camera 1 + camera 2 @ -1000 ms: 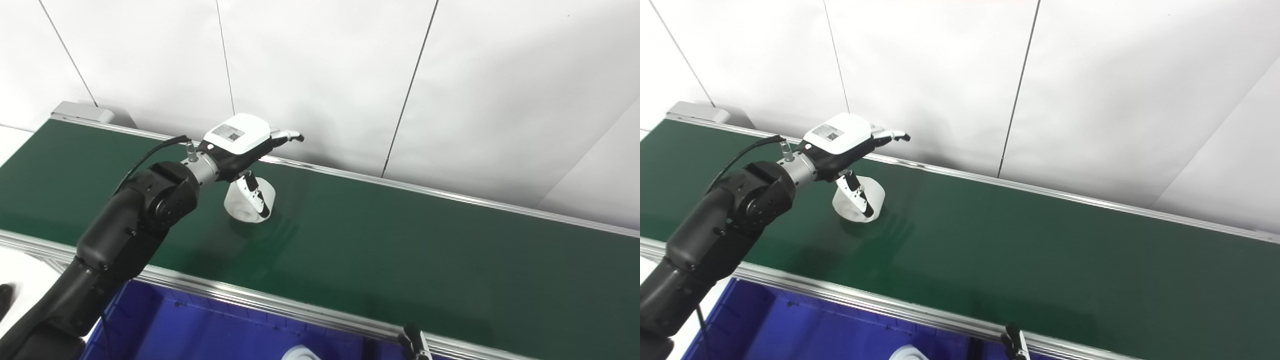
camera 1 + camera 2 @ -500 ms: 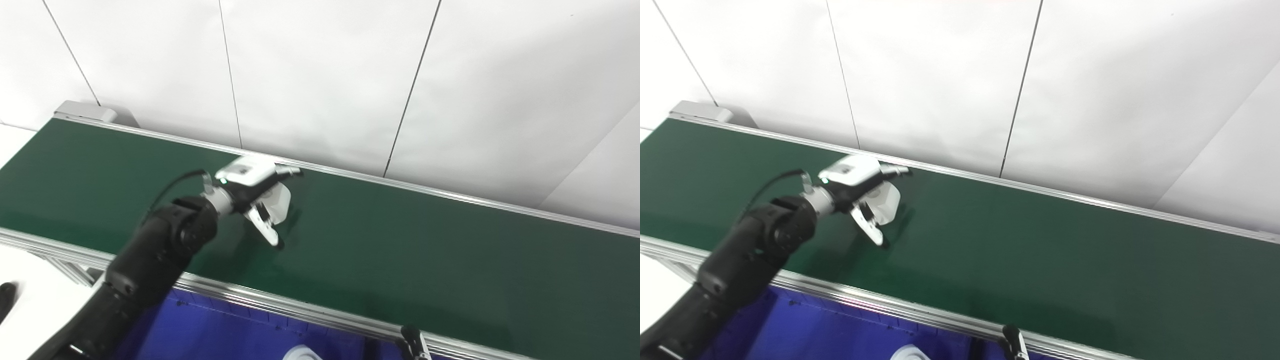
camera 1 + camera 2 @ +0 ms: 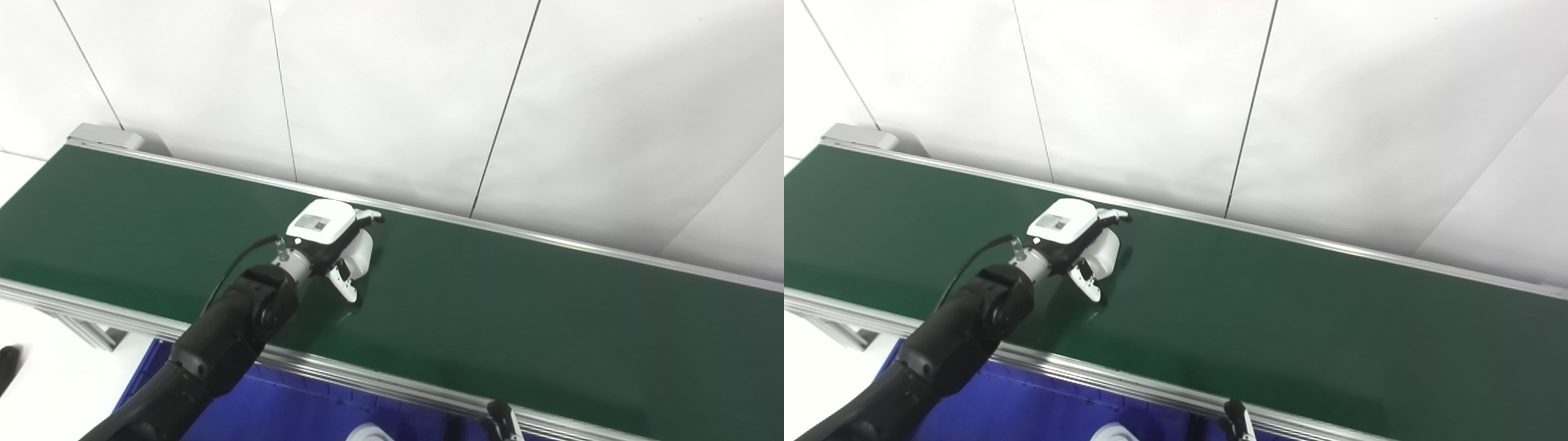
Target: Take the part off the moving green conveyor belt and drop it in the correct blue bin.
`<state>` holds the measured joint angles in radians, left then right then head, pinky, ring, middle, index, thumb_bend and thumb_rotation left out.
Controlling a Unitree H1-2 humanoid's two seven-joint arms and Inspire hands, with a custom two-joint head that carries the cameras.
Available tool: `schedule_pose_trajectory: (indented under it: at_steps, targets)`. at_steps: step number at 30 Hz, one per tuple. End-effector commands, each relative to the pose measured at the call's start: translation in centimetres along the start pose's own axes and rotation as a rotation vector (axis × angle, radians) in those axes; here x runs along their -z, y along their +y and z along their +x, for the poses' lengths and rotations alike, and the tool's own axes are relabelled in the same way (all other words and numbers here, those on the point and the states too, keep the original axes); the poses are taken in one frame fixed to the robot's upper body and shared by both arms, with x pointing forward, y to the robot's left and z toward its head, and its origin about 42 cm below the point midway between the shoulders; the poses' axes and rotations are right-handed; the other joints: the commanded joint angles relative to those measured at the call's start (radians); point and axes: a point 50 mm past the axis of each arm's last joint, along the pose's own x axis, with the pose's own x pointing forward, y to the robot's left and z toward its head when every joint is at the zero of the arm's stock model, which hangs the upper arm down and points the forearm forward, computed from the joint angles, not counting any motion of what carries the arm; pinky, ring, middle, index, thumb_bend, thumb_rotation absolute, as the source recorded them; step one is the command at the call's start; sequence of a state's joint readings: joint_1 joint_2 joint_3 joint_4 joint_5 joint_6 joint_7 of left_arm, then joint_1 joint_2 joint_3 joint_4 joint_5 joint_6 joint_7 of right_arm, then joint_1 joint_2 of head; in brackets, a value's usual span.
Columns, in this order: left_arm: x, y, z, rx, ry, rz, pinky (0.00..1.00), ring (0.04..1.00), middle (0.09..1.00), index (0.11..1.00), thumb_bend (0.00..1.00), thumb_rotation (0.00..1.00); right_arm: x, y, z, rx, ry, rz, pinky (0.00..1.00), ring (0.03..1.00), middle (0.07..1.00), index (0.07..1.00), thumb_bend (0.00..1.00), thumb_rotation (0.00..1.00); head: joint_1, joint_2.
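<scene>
Left hand (image 3: 331, 242) low over green conveyor belt (image 3: 520, 318), fingers and thumb cupped around white part (image 3: 360, 260); firm grasp or loose cage — cannot tell. Part at belt level, mid-belt, near far rail

Risk: belt carries part out of incomplete grasp; smooth rounded body may slip or roll on lift; thumb tip near belt could drag

Blue bin (image 3: 294, 410) below near rail, white piece (image 3: 367, 433) inside

Right hand (image 3: 503, 422) barely visible at bottom edge, state unclear

Small label on hand's back, unreadable

The label on the left hand (image 3: 324, 223) is too small to read.
</scene>
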<state>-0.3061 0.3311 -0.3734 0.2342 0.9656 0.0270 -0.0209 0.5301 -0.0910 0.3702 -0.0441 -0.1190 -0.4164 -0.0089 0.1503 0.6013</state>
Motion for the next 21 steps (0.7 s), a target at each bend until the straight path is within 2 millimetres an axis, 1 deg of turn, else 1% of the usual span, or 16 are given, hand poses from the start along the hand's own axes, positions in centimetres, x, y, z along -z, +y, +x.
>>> schedule_pose_trajectory:
  at_steps: [1,3,5,6,7,8,10,11,12,14,15,21]
  targets:
    - [0.3,0.4,0.4,-0.024,-0.008,0.106,0.61,0.696,0.736,0.736,0.89,0.0,-1.3,0.2,0.1,0.003,-0.085,0.018,0.97,0.945,0.971,0.992,0.86,1.0,0.001,-0.001]
    - [0.2,0.8,0.7,-0.046,-0.03,0.156,0.59,0.664,0.717,0.699,0.79,0.0,-1.3,0.2,0.1,0.002,-0.085,0.017,0.98,0.945,0.97,0.992,0.87,1.0,0.002,-0.001]
    - [0.2,1.2,1.1,-0.067,-0.049,0.197,0.53,0.611,0.68,0.653,0.73,0.0,-1.3,0.2,0.1,0.0,-0.086,0.016,0.98,0.947,0.971,0.994,0.86,1.0,0.003,0.001]
    - [0.2,1.5,1.3,-0.068,-0.052,0.207,0.5,0.517,0.655,0.628,0.56,0.0,-1.4,0.2,0.1,-0.001,-0.086,0.016,0.98,0.946,0.971,0.995,0.86,1.0,0.003,0.001]
    - [0.3,1.8,1.5,-0.068,-0.056,0.215,0.48,0.484,0.623,0.599,0.52,0.0,-1.4,0.2,0.1,-0.002,-0.086,0.016,0.98,0.946,0.971,0.995,0.86,1.0,0.003,0.001]
    - [0.3,2.2,1.6,-0.066,-0.059,0.225,0.41,0.421,0.535,0.552,0.51,0.0,-1.4,0.2,0.1,-0.003,-0.086,0.015,0.97,0.944,0.97,0.995,0.86,1.0,0.003,0.003]
    - [0.2,2.9,2.0,-0.057,-0.058,0.235,0.37,0.396,0.504,0.542,0.5,0.0,-1.4,0.2,0.1,-0.002,-0.085,0.016,0.97,0.943,0.97,0.994,0.86,1.0,0.003,0.003]
    - [0.2,3.4,2.1,-0.052,-0.058,0.238,0.33,0.42,0.502,0.515,0.5,0.0,-1.3,0.2,0.1,-0.002,-0.084,0.019,0.97,0.942,0.969,0.994,0.86,1.0,0.003,0.003]
    - [0.2,3.7,2.2,-0.05,-0.061,0.241,0.3,0.436,0.528,0.487,0.5,0.0,-1.3,0.2,0.1,-0.001,-0.083,0.02,0.97,0.941,0.967,0.994,0.87,1.0,0.003,0.003]
    - [0.3,4.2,2.2,-0.051,-0.071,0.256,0.27,0.443,0.536,0.472,0.5,0.0,-1.3,0.3,0.1,-0.002,-0.083,0.023,0.97,0.94,0.966,0.993,0.87,1.0,0.003,0.006]
    - [0.3,4.5,2.3,-0.05,-0.073,0.261,0.24,0.443,0.519,0.478,0.5,0.0,-1.4,0.3,0.0,-0.003,-0.084,0.024,0.97,0.938,0.965,0.993,0.87,1.0,0.004,0.005]
    - [0.0,5.6,2.1,-0.033,-0.066,0.282,0.22,0.444,0.521,0.472,0.5,0.0,-1.4,0.3,0.1,-0.008,-0.085,0.025,0.97,0.933,0.963,0.995,0.86,1.0,0.006,0.006]
